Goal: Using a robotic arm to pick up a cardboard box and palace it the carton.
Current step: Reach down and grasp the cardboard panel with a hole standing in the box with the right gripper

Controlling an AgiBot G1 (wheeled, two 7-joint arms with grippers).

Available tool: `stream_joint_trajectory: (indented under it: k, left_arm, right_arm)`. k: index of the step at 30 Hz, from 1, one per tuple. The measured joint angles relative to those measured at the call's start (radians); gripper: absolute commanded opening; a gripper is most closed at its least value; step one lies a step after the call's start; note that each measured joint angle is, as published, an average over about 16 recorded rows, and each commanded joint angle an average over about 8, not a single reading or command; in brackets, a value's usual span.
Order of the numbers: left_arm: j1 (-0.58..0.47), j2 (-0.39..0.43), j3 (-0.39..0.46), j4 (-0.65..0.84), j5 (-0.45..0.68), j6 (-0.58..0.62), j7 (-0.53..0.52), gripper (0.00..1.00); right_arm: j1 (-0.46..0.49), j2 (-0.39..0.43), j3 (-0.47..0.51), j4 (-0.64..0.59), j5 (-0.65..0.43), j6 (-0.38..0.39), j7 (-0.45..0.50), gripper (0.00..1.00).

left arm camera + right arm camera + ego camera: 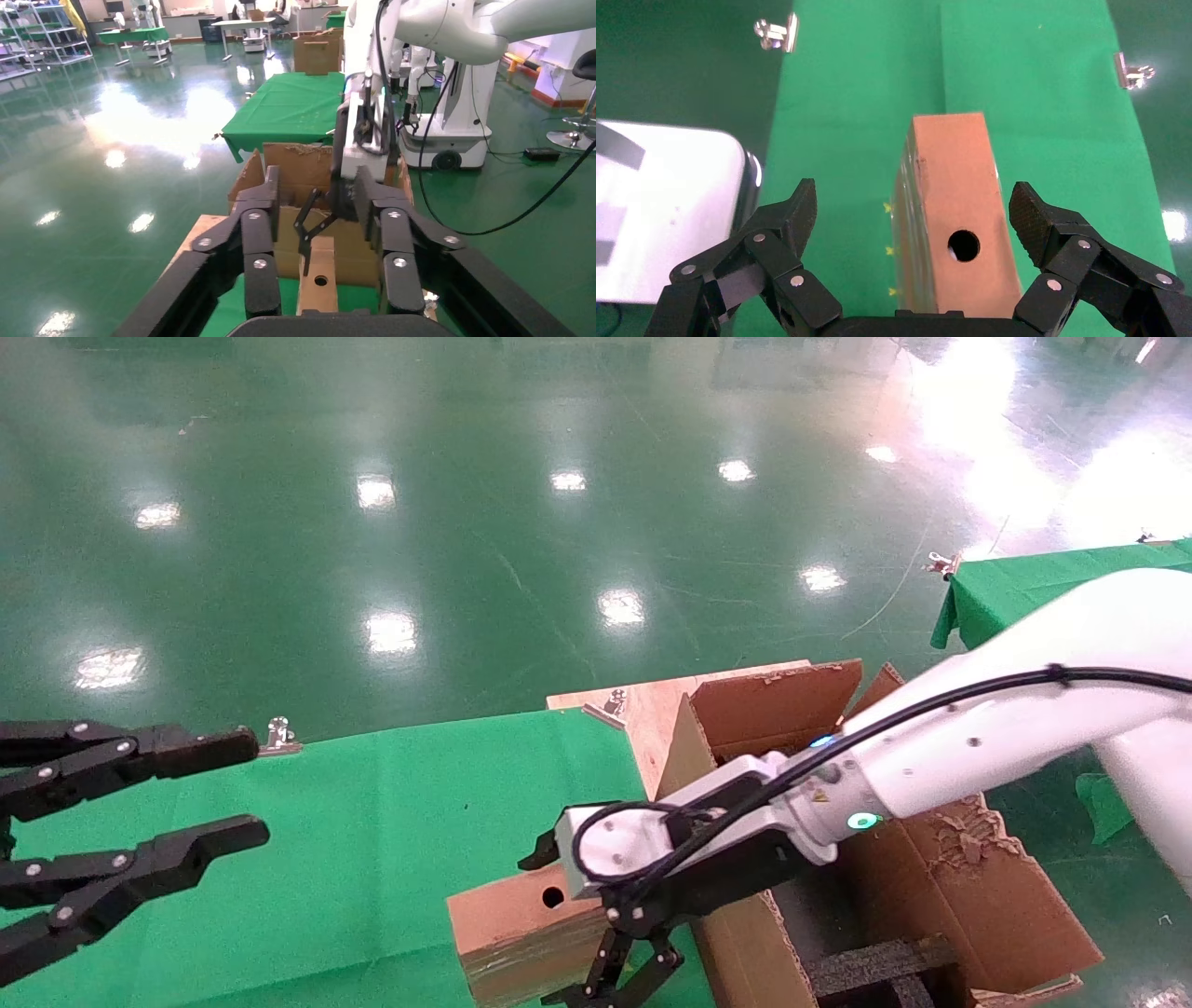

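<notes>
I have the white glossy robotic arm with its black cable [941, 747] reaching in from the right, and its black multi-link right gripper [916, 232] hangs directly over the small brown cardboard box wrapped in clear tape [954, 210], fingers spread wide on either side of it without touching its faces, as far as I can see from the right wrist view. The box [521, 929] stands on the green cloth-covered table [372, 822], its face with the round hole turned up, just beside the large brown corrugated carton with ragged torn flaps [941, 887], which sits at the table's right end with black foam inside. My all-black left gripper [140, 822] is parked out over the table's left side, well apart from the box, its fingers also spread
</notes>
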Motion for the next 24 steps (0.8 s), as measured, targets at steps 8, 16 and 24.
stream_joint_trajectory:
  k: [8, 16, 24]
  left_arm:
    - [0.000, 0.000, 0.000, 0.000, 0.000, 0.000, 0.000, 0.00]
    - [0.000, 0.000, 0.000, 0.000, 0.000, 0.000, 0.000, 0.00]
    - [0.000, 0.000, 0.000, 0.000, 0.000, 0.000, 0.000, 0.51]
  right_arm:
    - [0.064, -0.091, -0.075, -0.017, -0.159, 0.008, 0.004, 1.00]
    - [0.126, -0.160, -0.145, -0.029, -0.277, -0.014, 0.013, 1.00]
    - [0.162, -0.188, -0.187, -0.036, -0.321, -0.028, 0.016, 0.28]
